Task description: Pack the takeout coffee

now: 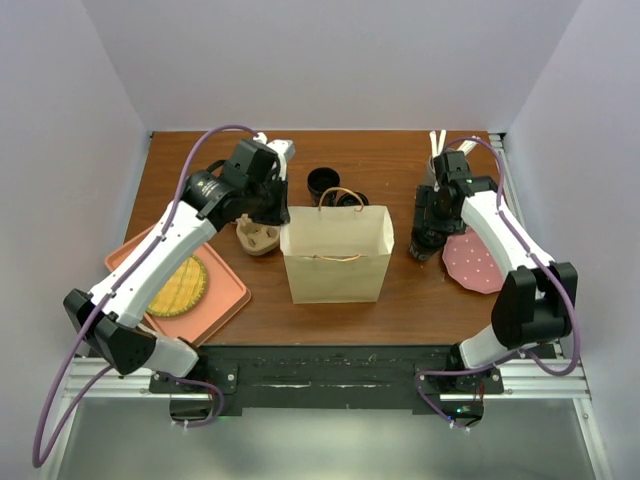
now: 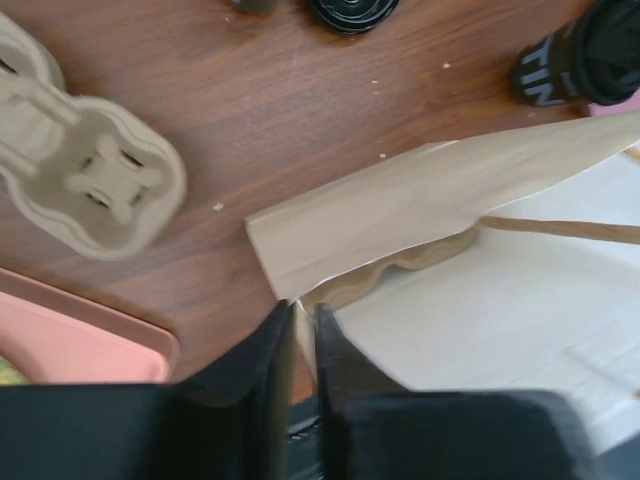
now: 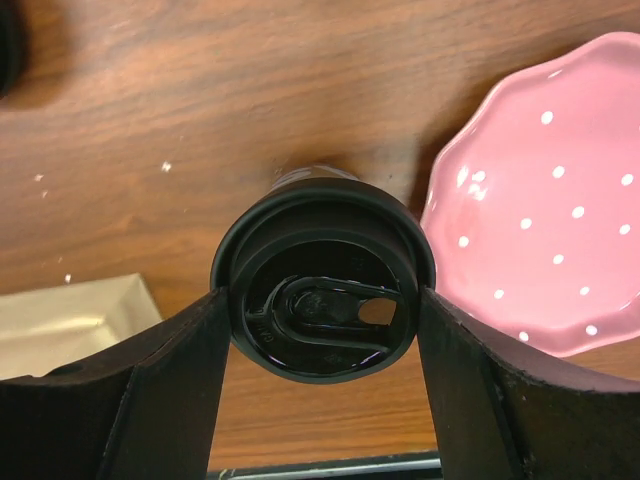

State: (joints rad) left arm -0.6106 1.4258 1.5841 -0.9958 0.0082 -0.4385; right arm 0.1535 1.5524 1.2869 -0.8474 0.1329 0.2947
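Observation:
The takeout coffee (image 3: 318,262), a black cup with a black sip lid, stands upright on the wooden table beside a pink dotted plate (image 3: 540,210). My right gripper (image 3: 322,300) reaches down over it, a finger pressed against each side of the lid. In the top view the right gripper (image 1: 428,238) hides most of the cup. The brown paper bag (image 1: 336,252) stands open in the middle of the table. My left gripper (image 2: 300,312) is shut on the bag's left rim, pinching the paper edge (image 2: 430,195). The left gripper (image 1: 283,217) sits at the bag's upper left corner.
A pulp cup carrier (image 1: 257,238) lies left of the bag, next to a pink tray (image 1: 225,295) holding a woven yellow disc. A lidless black cup (image 1: 322,181) and a loose black lid (image 1: 349,198) sit behind the bag. A utensil holder (image 1: 437,150) stands at the back right.

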